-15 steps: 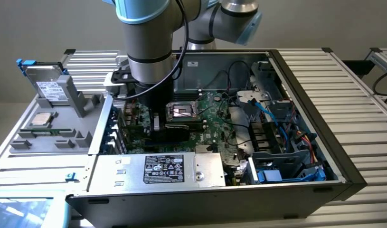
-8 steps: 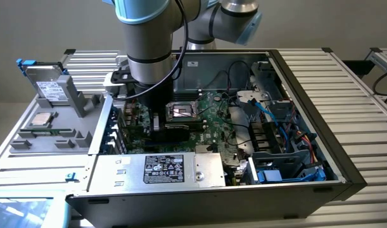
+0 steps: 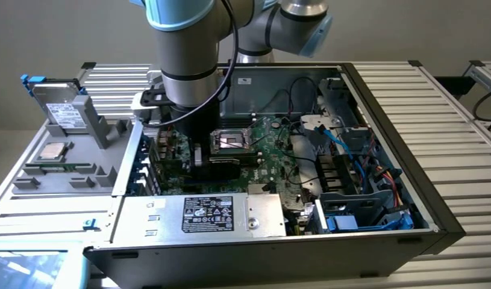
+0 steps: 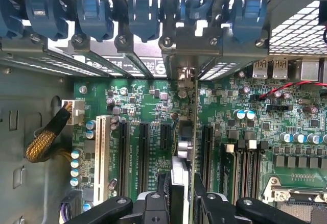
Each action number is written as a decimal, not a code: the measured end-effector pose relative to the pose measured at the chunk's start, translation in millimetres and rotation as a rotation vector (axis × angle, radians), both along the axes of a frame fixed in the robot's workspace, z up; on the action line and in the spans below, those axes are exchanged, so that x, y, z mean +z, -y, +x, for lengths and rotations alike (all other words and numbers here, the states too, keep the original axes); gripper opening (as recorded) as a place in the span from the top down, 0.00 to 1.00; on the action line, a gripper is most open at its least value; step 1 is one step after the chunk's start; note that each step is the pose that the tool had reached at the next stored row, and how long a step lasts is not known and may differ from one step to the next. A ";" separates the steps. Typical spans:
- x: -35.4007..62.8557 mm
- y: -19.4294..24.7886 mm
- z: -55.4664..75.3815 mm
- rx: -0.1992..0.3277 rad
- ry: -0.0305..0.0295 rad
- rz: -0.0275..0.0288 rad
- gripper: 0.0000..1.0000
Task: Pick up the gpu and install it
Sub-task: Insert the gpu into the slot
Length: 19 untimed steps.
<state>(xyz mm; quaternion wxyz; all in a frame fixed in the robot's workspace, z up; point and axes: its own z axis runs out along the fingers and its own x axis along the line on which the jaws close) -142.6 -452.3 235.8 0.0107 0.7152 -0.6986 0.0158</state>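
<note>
Black matte gripper (image 4: 180, 203) fingers (image 4: 156, 206) pinch the gpu (image 4: 185, 132) edge-on at six o'clock in the wrist view, the thin card standing upright between them. Its green board edge and silver heatsink fins run toward twelve o'clock, ending at a silver metal bracket against the case's rear wall. The card stands over the green motherboard (image 4: 153, 112) among the long black expansion slots (image 4: 144, 150), with one cream slot (image 4: 101, 152) at its nine o'clock. Whether it is seated in a slot cannot be told. Farther out, blue plastic retention clips (image 4: 92, 17) line the rear. A braided yellow cable (image 4: 46, 140) curves in at nine o'clock.

From the exterior view, the grey cylindrical arm (image 3: 189, 66) reaches down into the open black computer case (image 3: 406, 180). At ten o'clock, a grey moulded tray (image 3: 76, 162) holds a silver hard drive (image 3: 62, 108).
</note>
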 end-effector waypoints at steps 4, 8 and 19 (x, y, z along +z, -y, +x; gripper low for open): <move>-0.4 0.2 -0.2 0.000 0.0004 0.0006 0.71; -0.7 0.3 -0.4 0.000 0.0001 0.0001 0.71; -1.3 0.3 -0.5 0.000 0.0003 0.0002 0.71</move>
